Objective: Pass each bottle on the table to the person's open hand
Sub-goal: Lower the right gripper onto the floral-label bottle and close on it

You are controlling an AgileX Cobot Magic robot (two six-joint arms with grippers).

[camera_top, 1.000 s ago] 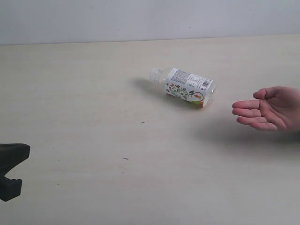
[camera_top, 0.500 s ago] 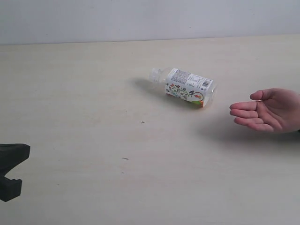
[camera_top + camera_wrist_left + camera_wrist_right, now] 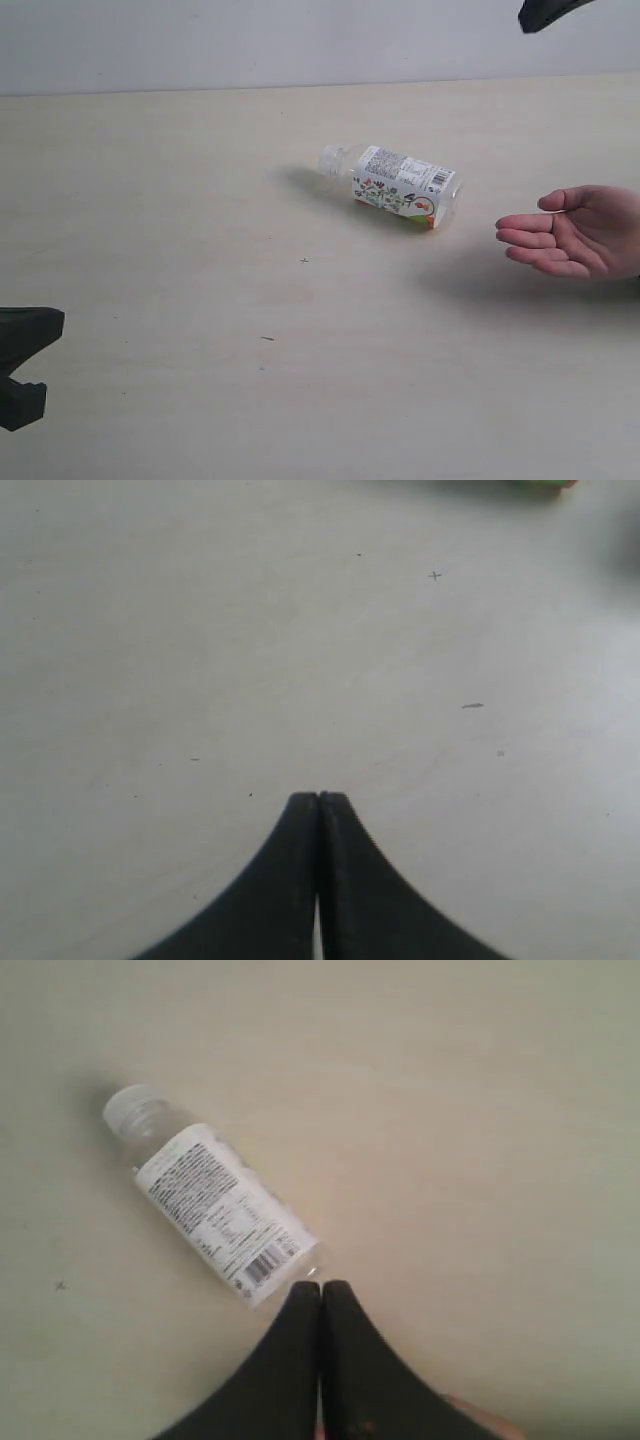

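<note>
**Pale table, one bottle lying just off the fingertips**

Cream table (image 3: 150, 200) fills the scene. The person's hand (image 3: 580, 232) hovers low over it, palm up, fingers loosely curled, thumb lifted, holding nothing. One bottle (image 3: 395, 187) is in view. It lies on its side a little beyond the fingertips, not touching them, with its white cap (image 3: 330, 158) pointing away from the hand.

The right gripper (image 3: 320, 1285) hangs above the bottle's base end, the end nearer the hand. Its jaws are pressed together and it carries nothing. The left gripper (image 3: 318, 798), also closed and empty, sits over bare table well beyond the bottle on the side away from the hand, so the right arm looks the sensible one for this pick.

To do it well, spread the jaws wide before descending. Turn them across the bottle's length and come down over the middle of the label (image 3: 220, 1215). A round body can roll if one finger touches first, so close evenly. Then lift the bottle clear, carry it the short way to the palm, and let go only once it rests there.
</note>
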